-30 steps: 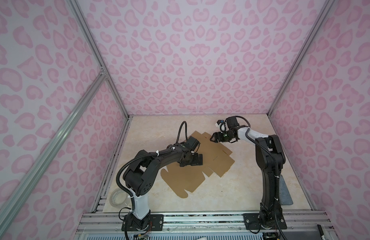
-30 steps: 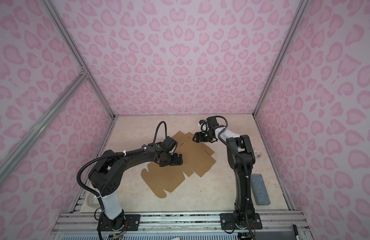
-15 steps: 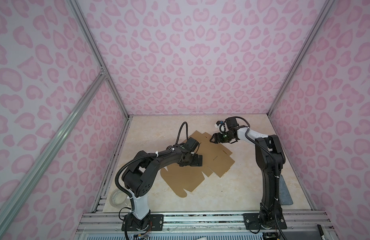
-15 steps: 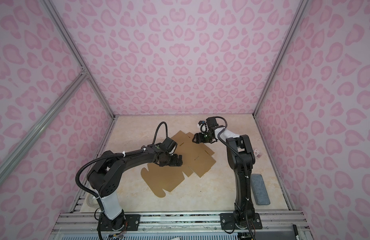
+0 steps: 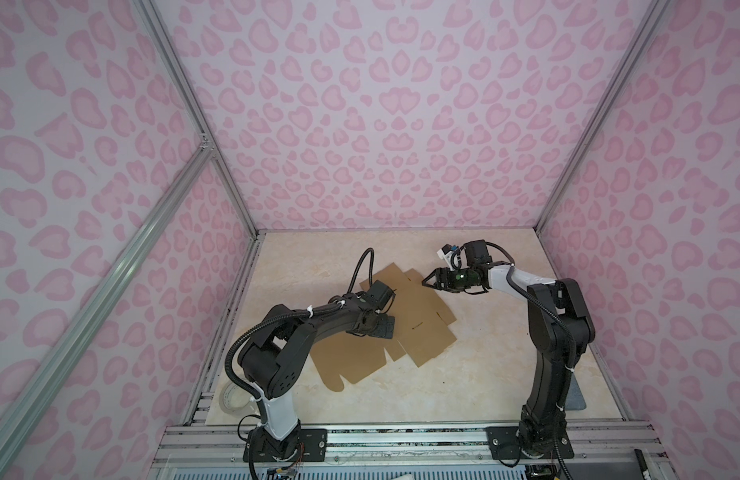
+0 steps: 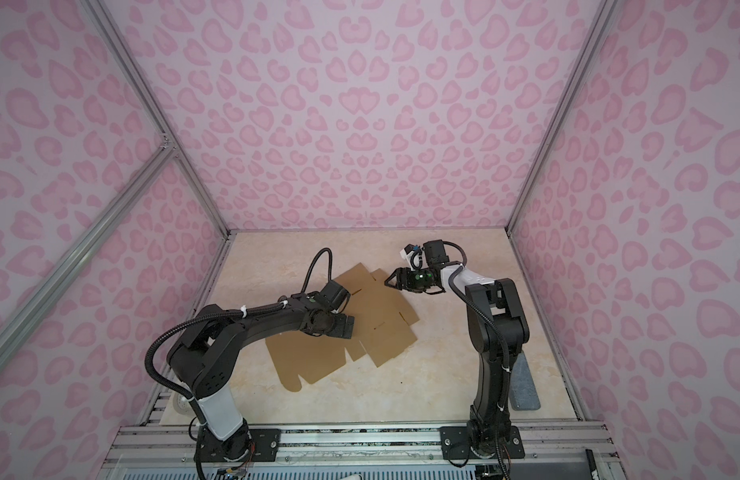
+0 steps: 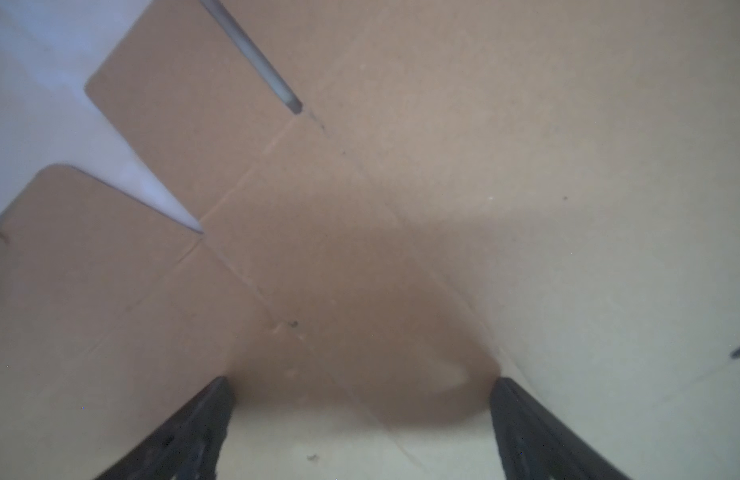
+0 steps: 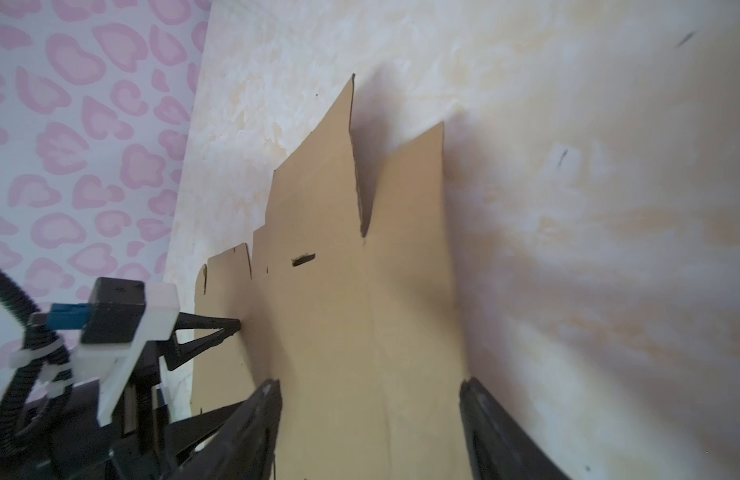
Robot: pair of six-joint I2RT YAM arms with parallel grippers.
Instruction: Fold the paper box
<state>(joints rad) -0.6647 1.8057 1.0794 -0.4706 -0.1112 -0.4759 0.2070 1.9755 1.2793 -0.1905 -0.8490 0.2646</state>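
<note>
Flat paper box (image 5: 426, 332) lies under the wide-open left gripper (image 5: 381, 329); right gripper (image 5: 426, 282), jaws parted, at its far edge; nothing gripped.

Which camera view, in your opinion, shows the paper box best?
A top view: the paper box lies flat with nearly its whole outline visible, only the left arm covering part. The left wrist view shows a blurred close-up of creases; the right wrist view, one end's flaps.

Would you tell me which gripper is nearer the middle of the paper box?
Left. The left gripper is over the middle of the paper box; the right gripper is at its far edge.
</note>
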